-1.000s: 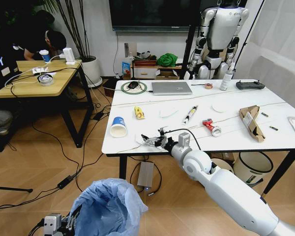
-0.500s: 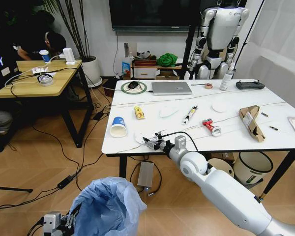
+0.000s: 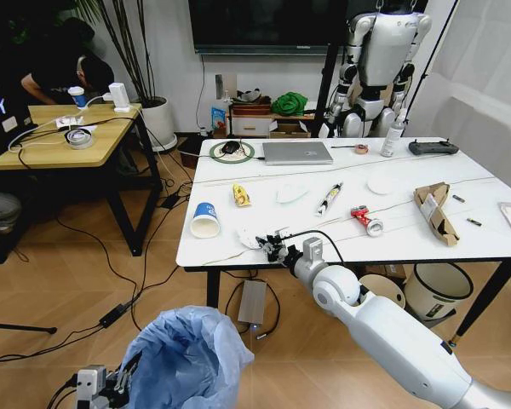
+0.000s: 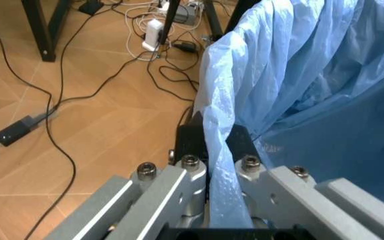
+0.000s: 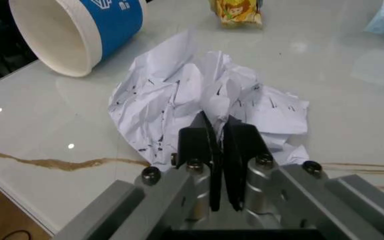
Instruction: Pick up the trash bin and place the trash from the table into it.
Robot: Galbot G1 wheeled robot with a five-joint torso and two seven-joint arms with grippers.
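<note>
— Two grippers at work: where does each one sit?
— From the head view, the right gripper point(image 3: 268, 247) reaches over the near edge of the white marble-look worktop point(image 3: 409, 239), at a crumpled white tissue point(image 3: 251, 239). The left gripper point(image 3: 123, 379) is low by the floor, at the side of the trash bin point(image 3: 187, 358) with its puffy light-blue bag.

— What do the wrist views add?
— The right wrist view shows the fingers point(image 5: 195, 145) drawn nearly together, pinching a fold of the tissue point(image 5: 178, 95), which still lies on the worktop point(image 5: 325, 65). The blue-white paper cup point(image 5: 78, 30) lies on its side just beside the tissue, and the yellow wrapper point(image 5: 235, 10) is a little beyond it. The left wrist view shows its fingers point(image 4: 190, 140) closed on a pleat of the blue bag point(image 4: 299, 75), the plastic running up between them, with wooden floor point(image 4: 78, 115) and cables below.

— And the rest of the litter?
— The head view has it: the cup point(image 3: 206, 219) near the worktop's left edge, the wrapper point(image 3: 241, 195) behind it, a crushed red can point(image 3: 366, 220) toward the middle, a white lid point(image 3: 380, 185) farther back, and torn brown cardboard point(image 3: 434, 211) to the right. A grey laptop point(image 3: 297, 152) sits at the far side.
</note>
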